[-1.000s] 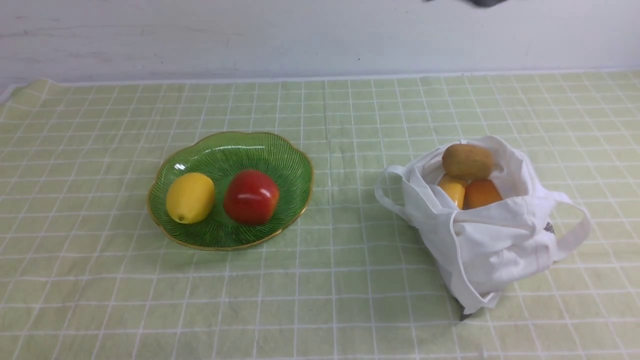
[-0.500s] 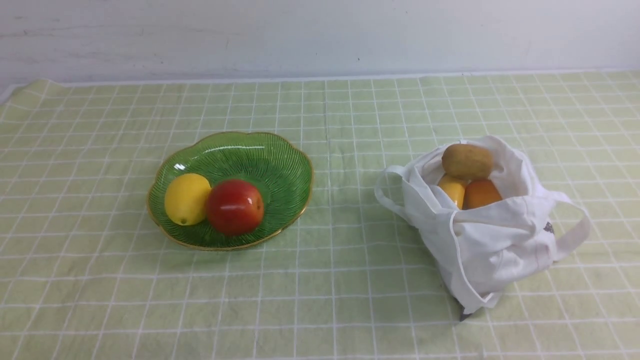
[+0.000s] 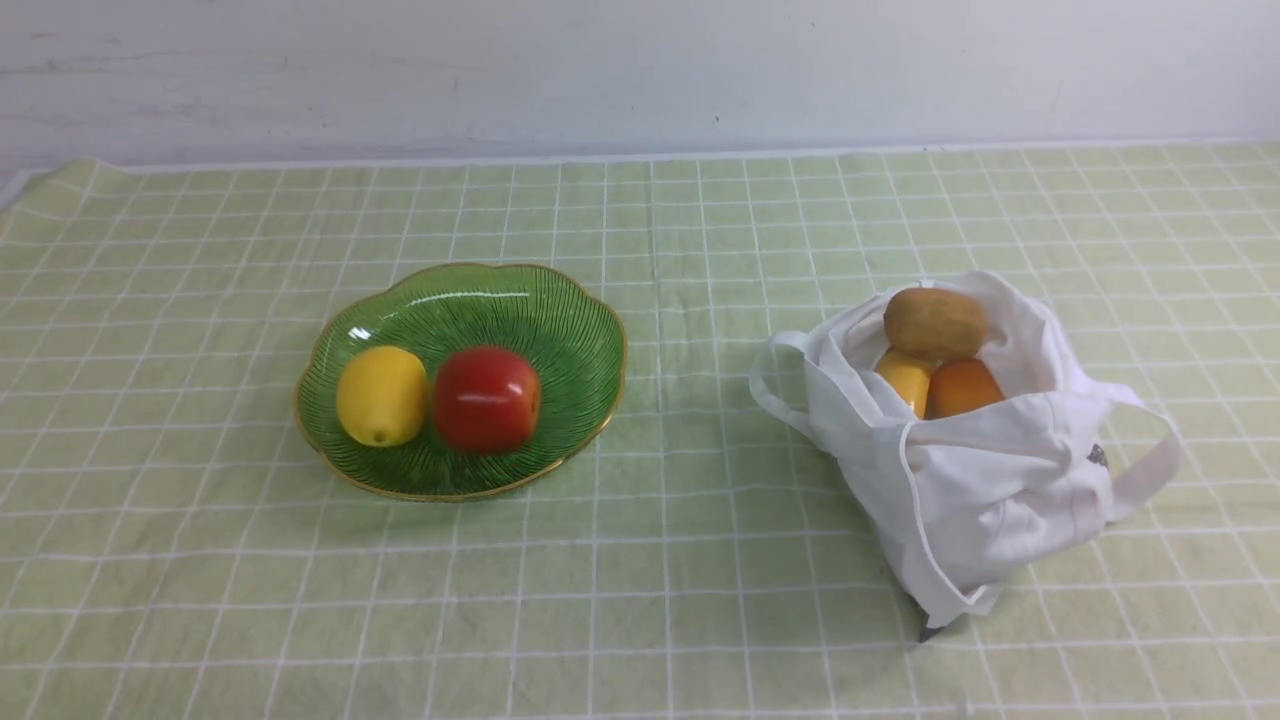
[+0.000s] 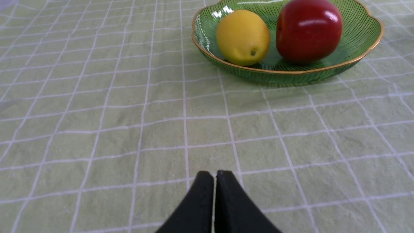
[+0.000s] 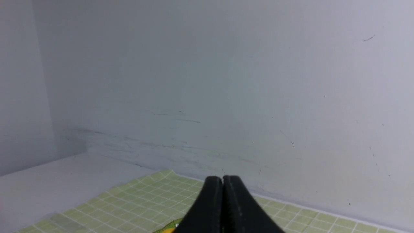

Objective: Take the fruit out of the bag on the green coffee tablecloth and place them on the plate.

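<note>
The green glass plate (image 3: 560, 310) sits left of centre on the green checked tablecloth (image 3: 650, 560). It holds a yellow fruit (image 3: 381, 396) and a red apple (image 3: 486, 399), which sit close together with a small gap. The white bag (image 3: 990, 480) stands at the right, open, with a brown kiwi (image 3: 934, 322), a yellow fruit (image 3: 906, 378) and an orange one (image 3: 962, 387) inside. Neither gripper shows in the front view. My left gripper (image 4: 215, 174) is shut and empty, low over the cloth short of the plate (image 4: 355, 61). My right gripper (image 5: 222, 179) is shut and empty, raised high, facing the wall.
A pale wall (image 3: 640, 70) runs along the cloth's far edge. The cloth's far left corner (image 3: 70, 170) is slightly rumpled, with bare white table beside it (image 5: 48, 181).
The red apple has rolled in the plate, first toward the yellow fruit, then slightly back. A dark arm part at the top edge has left the front view.
</note>
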`<state>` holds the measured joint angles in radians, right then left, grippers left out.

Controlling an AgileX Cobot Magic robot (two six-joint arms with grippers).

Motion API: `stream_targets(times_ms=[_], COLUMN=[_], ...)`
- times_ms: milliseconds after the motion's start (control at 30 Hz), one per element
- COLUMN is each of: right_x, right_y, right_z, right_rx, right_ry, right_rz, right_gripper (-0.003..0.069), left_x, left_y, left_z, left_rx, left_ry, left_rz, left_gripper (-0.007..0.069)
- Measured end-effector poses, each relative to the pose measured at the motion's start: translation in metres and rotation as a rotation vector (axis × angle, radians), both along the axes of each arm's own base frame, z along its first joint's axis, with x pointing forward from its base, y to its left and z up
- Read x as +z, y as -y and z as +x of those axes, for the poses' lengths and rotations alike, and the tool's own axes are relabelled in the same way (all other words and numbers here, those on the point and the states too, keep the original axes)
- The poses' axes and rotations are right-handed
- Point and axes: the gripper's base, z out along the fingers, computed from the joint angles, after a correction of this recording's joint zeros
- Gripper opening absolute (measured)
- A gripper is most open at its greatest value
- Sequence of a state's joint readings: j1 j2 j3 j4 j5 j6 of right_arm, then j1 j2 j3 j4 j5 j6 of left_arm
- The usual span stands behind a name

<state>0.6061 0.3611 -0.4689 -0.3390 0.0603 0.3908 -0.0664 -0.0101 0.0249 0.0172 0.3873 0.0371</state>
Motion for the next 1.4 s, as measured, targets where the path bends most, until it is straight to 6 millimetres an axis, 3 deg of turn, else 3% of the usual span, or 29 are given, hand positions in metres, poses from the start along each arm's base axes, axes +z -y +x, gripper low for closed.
stream_targets(times_ms=[433, 633, 767, 933, 1100, 1400], right_x=[0.002, -0.012, -0.041, -0.117, -0.168, -0.169], right_y=[0.001, 0.001, 0.011, 0.031, 0.042, 0.044], right_z=[0.0, 0.001, -0.001, 0.0, -0.009, -0.01], right_rx=[-0.015, -0.019, -0.13, -0.39, -0.547, -0.595], right_ry=[0.02, -0.051, -0.072, -0.201, -0.377, -0.402], right_rz=[0.008, -0.06, -0.104, -0.154, -0.207, -0.201], right_gripper=[-0.0013, -0.0013, -0.0013, -0.0013, -0.0013, -0.0013], left_x=[0.0, 0.0, 0.0, 0.0, 0.0, 0.0], left_y=[0.0, 0.0, 0.0, 0.0, 0.0, 0.0], left_z=[0.0, 0.0, 0.0, 0.0, 0.0, 0.0], left_rx=[0.0, 0.0, -0.002, -0.002, -0.002, -0.003], left_ry=[0.0, 0.0, 0.0, 0.0, 0.0, 0.001], left_rz=[0.0, 0.0, 0.0, 0.0, 0.0, 0.0], left_gripper=[-0.0008, -0.0008, -0.0008, -0.0008, -0.0008, -0.0008])
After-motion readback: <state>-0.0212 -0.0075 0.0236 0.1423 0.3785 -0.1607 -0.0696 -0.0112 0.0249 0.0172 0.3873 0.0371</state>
